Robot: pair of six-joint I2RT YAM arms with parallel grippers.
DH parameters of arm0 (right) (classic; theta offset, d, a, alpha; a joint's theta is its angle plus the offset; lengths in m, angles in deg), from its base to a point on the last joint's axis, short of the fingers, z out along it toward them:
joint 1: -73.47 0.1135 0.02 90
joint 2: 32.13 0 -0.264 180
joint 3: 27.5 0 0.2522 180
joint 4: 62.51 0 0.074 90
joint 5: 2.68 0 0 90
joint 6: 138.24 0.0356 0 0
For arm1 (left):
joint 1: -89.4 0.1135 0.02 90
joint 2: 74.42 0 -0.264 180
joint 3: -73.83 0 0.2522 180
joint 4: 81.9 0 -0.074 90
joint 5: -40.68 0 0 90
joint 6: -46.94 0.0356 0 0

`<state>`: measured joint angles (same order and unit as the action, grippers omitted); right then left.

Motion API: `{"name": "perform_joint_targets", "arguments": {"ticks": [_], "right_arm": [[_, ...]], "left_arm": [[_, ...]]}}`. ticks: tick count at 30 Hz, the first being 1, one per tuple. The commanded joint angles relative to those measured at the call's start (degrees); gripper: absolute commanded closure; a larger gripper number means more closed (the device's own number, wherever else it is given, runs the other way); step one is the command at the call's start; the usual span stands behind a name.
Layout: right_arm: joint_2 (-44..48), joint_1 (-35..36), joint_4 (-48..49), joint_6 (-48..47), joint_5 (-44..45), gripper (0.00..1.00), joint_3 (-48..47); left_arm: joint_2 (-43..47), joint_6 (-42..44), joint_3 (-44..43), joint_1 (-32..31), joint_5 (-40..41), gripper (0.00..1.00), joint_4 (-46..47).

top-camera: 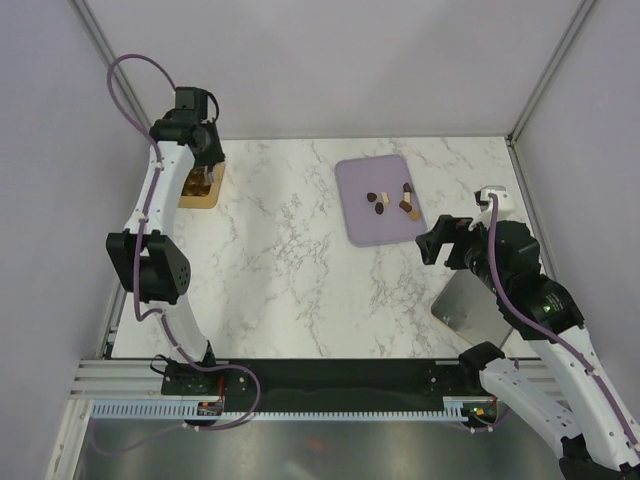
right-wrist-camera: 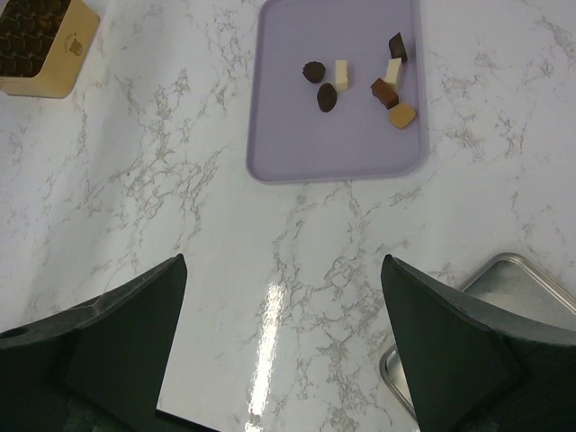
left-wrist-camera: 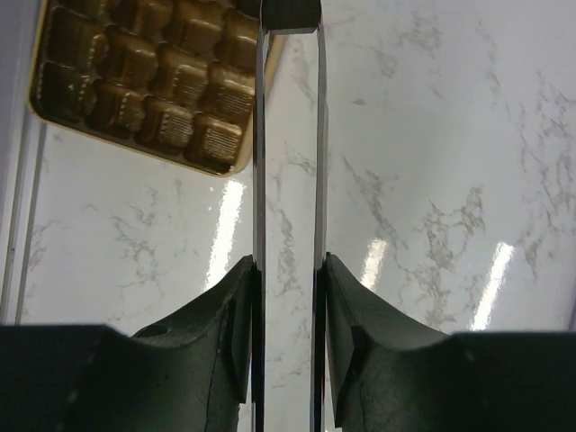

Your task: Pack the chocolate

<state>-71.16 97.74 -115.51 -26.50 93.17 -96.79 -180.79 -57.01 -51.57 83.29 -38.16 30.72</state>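
Observation:
Several small chocolate (top-camera: pixel 381 209) pieces, dark, cream and tan, lie on the lilac tray (top-camera: pixel 360 225) at the back right. In the right wrist view the chocolate (right-wrist-camera: pixel 327 96) sits in the far half of the tray (right-wrist-camera: pixel 297 135). My right gripper (top-camera: pixel 432 243) hovers open and empty just near of that tray, its jaws (right-wrist-camera: pixel 283 270) wide apart. My left gripper (top-camera: pixel 203 172) is at the back left over the golden box (top-camera: pixel 198 192). It is shut on long metal tongs (left-wrist-camera: pixel 261 135), whose far ends hold a dark bit (left-wrist-camera: pixel 290 13) beside the box (left-wrist-camera: pixel 153 81).
A bare metal tray (top-camera: pixel 470 305) lies at the right, under my right arm; its corner (right-wrist-camera: pixel 513 288) shows in the right wrist view. The golden box (right-wrist-camera: pixel 40 45) also shows there at far left. Grey walls close in the marble table (top-camera: pixel 300 280).

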Motion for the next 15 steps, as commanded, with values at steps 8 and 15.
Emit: {"name": "perform_joint_targets", "arguments": {"ticks": [8,15], "right_arm": [[-0.4,0.2,3.0,-0.1,0.0,0.02,-1.0],[-1.9,0.2,3.8,-0.4,0.0,0.02,-1.4]], "left_arm": [[-7.9,0.1,-8.1,15.3,-1.0,0.6,-0.1],[-12.0,1.6,-10.7,17.3,1.2,0.6,0.8]]}}
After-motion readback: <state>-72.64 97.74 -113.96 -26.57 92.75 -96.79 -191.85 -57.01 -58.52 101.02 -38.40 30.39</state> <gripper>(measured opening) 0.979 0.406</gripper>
